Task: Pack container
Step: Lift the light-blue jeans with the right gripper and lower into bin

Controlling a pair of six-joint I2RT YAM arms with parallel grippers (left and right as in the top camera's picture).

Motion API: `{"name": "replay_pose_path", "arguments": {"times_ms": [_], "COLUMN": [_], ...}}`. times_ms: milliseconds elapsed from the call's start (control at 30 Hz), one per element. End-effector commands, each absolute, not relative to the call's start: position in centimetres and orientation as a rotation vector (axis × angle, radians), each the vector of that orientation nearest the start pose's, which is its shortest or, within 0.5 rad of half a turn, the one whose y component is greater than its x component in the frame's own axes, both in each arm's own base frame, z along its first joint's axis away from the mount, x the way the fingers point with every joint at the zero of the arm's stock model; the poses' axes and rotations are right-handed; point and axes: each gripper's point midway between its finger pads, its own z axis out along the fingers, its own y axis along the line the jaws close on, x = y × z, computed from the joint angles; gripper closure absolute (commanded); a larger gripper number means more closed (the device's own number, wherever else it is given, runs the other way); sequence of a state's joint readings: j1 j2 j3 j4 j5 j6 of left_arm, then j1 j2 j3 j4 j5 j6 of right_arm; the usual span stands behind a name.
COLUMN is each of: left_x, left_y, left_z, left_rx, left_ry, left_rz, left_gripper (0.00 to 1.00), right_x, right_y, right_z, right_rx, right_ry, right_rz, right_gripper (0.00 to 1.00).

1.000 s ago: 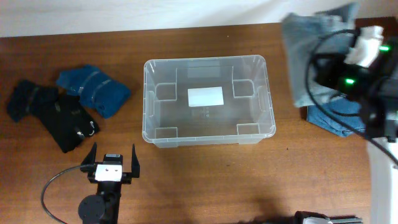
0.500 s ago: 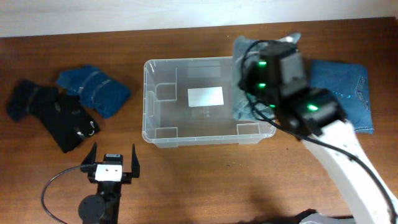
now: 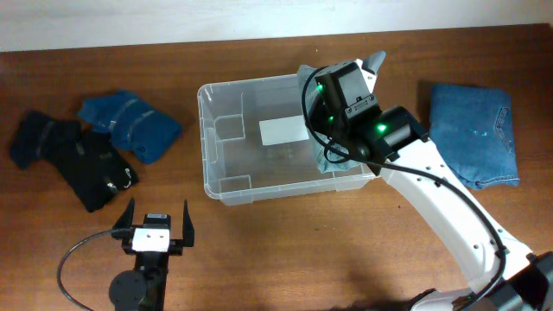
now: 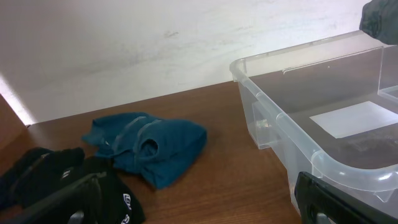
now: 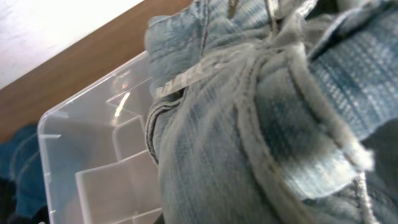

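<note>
Tightly, right end effector point(image 3: 333, 130) clamps jeans point(image 5: 249, 137); left end effector point(image 3: 158, 209) gapes.

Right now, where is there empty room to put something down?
Bare: the container's left half around the white label, and the table strip in front of it, right of the left gripper. Crowded: its right end under the held light denim jeans, and the blue garment and black garment far left.

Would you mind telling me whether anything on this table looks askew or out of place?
The clear plastic rectangular bin sits skewed, its long sides angled against the back edge of the table. The light-blue denim garment hangs bunched over its right end, not yet laid flat.
</note>
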State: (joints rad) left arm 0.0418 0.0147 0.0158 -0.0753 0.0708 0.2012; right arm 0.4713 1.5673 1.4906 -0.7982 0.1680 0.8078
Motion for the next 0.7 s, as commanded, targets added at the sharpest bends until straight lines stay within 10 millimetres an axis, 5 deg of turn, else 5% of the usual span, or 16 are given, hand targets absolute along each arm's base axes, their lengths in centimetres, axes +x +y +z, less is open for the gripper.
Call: {"name": "replay_pose_path", "arguments": {"times_ms": [0, 233, 667], "left_x": [24.6, 24.6, 24.6], "left_y": [0.2, 0.2, 0.2], "left_z": [15.8, 15.8, 15.8], "left_rx": [0.164, 0.164, 0.164], "left_ry": [1.638, 1.638, 1.638], "left_rz": [0.135, 0.135, 0.135], "left_gripper": [0.01, 0.01, 0.01], "right_x": [39.7, 40.0, 38.5], "right_y": [18.6, 19.5, 20.6], "right_z": [26.0, 27.9, 23.9], "right_rx": [0.304, 0.093, 0.056], "right_ry": [2.361, 2.317, 2.462], "right_rz": [0.438, 0.430, 0.380], "right_gripper": [0.96, 0.96, 0.96]}}
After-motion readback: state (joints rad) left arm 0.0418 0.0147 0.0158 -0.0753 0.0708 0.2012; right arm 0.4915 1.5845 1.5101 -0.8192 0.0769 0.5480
